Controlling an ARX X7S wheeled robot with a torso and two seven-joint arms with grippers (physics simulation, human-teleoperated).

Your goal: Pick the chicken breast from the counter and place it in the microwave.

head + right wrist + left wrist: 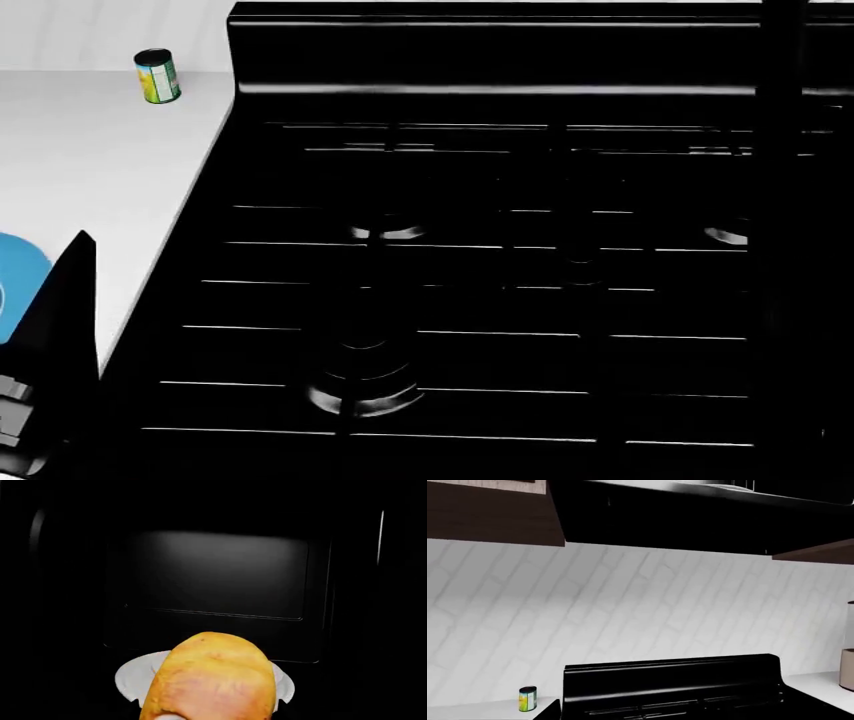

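The left wrist view faces the white tiled wall. The can (528,698) stands on the bench (487,711) at 7 o'clock, just beside the black stove (674,687). A dark hood (694,515) spans 12 o'clock. The left claw cannot be made out in this view, so its state cannot be told. The arm appears parked clear, probably to leave the workspace free for the other arm.

The head view looks down over the stove grates (481,290). The can (156,76) sits at 11 o'clock on the bench (94,170). An edge of the blue plate (19,280) shows at 9 o'clock, partly behind a dark arm part (54,370). No chicken breast lies on the visible bench.

The right wrist view shows the chicken breast (210,677) at 6 o'clock, close to the lens, above a white turntable (133,677) inside the dark microwave (220,575) cavity. The right claw fingertips show at the bottom edge, on either side of the chicken breast, but grip or release cannot be confirmed. Judged position: placement is at or near completion.
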